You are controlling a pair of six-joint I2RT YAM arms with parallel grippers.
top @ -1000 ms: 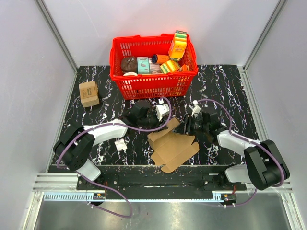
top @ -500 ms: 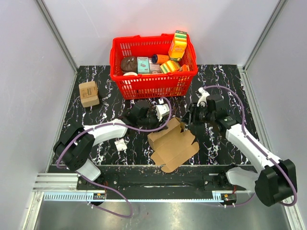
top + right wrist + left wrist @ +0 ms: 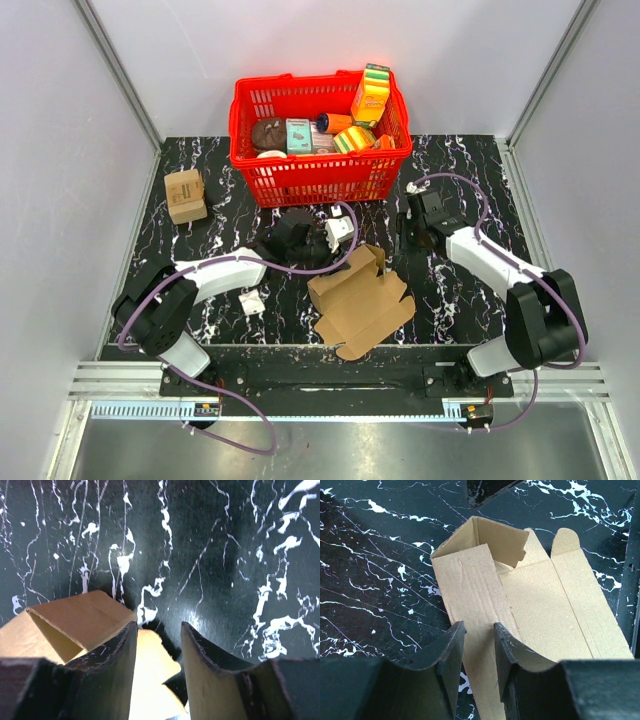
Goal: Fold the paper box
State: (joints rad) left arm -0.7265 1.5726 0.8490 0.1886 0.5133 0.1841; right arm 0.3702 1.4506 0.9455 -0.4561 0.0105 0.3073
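Note:
The paper box (image 3: pixel 365 308) is a brown cardboard sheet lying partly opened on the black marble table, with one end flap standing up at its far corner. My left gripper (image 3: pixel 308 258) hovers at the box's left edge. In the left wrist view its jaws (image 3: pixel 479 625) stand apart, and a cardboard panel (image 3: pixel 540 605) runs beneath the gap without being pinched. My right gripper (image 3: pixel 404 238) sits off the box's far right corner. It is open (image 3: pixel 159 624), with only a notched flap (image 3: pixel 75 615) below its fingers.
A red basket (image 3: pixel 320 178) full of colourful packages stands at the back centre. A small tan printed box (image 3: pixel 185 195) rests at the back left. A white scrap (image 3: pixel 251 302) lies beside the left arm. Grey walls close in both sides.
My right arm has pulled away from the box's upright flap, moving back and to the right. The left arm and the box have stayed put.

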